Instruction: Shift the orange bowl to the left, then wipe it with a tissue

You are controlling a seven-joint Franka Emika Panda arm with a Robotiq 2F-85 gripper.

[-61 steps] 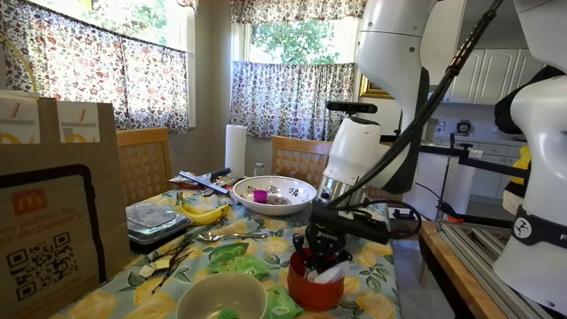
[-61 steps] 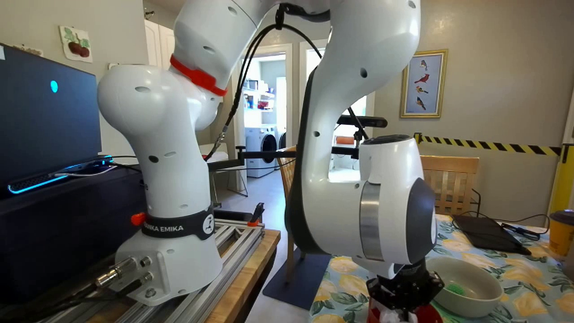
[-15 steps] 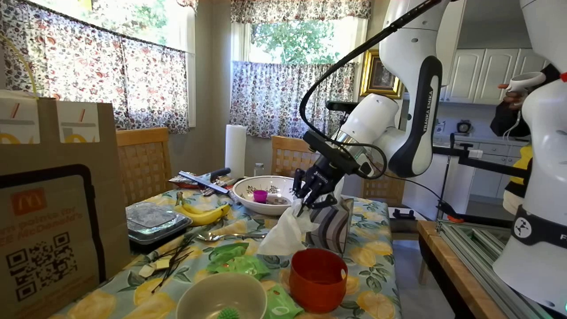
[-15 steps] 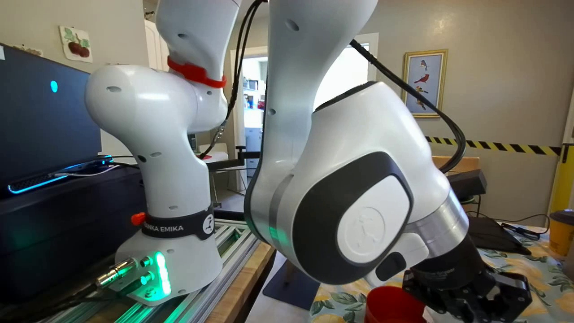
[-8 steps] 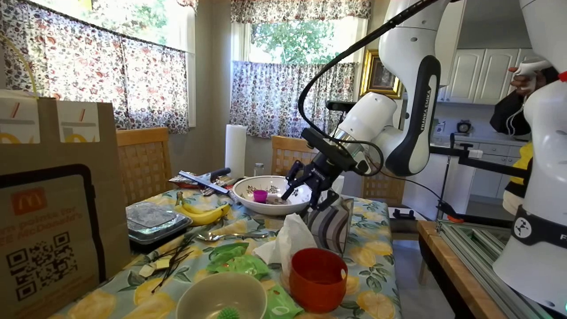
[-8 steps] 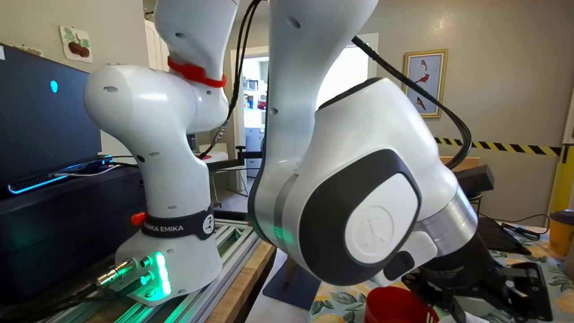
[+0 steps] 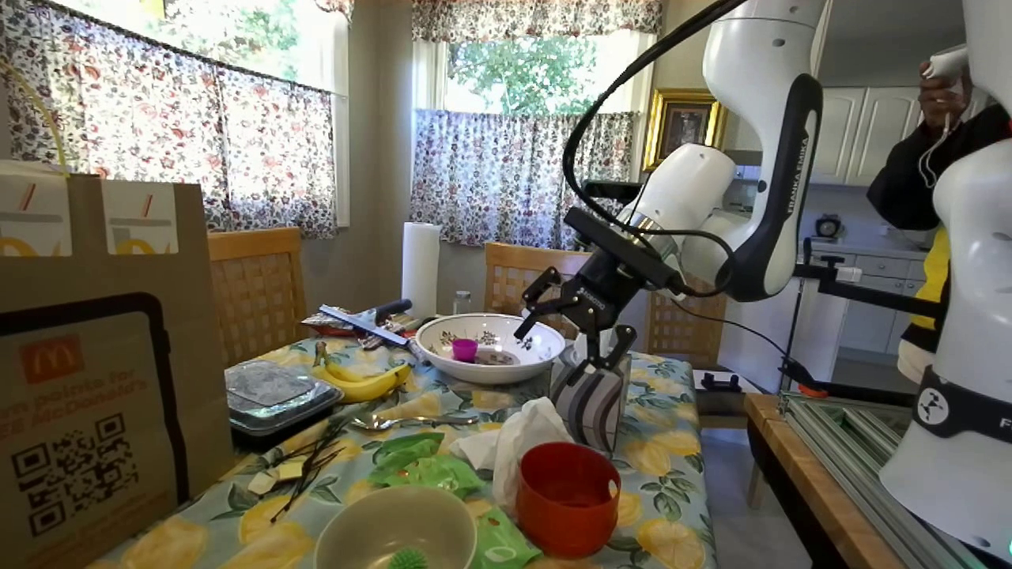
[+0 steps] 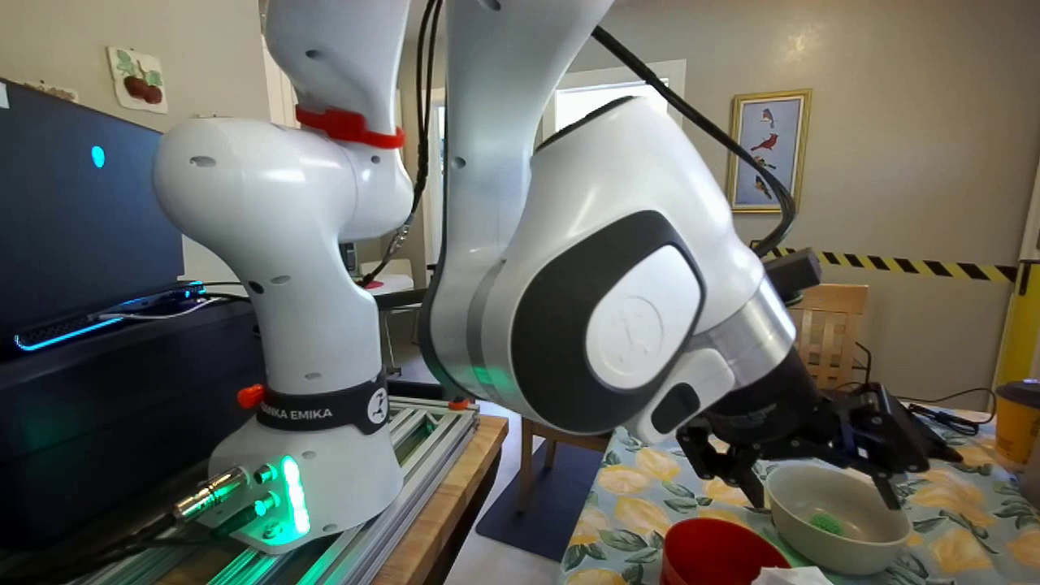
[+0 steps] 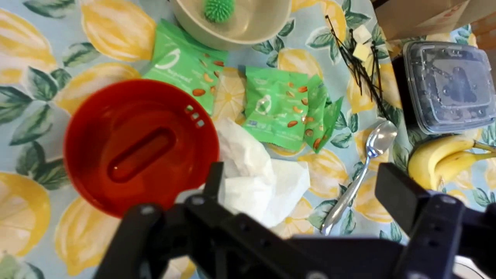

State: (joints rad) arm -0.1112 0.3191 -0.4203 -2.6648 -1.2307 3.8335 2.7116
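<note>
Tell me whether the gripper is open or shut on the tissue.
Open: in an exterior view the gripper has its jaws spread wide, and the tissue lies below, beside the orange bowl.

Orange bowl [image 8: 719, 554], tissue [image 8: 791, 577] cropped by bottom edge, exterior view.

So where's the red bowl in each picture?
In an exterior view: red bowl near the bottom, right of the middle.
In an exterior view: red bowl right of the middle, cut off by the bottom edge.
Wrist view: red bowl left of the middle.
All three share the green ball.
</note>
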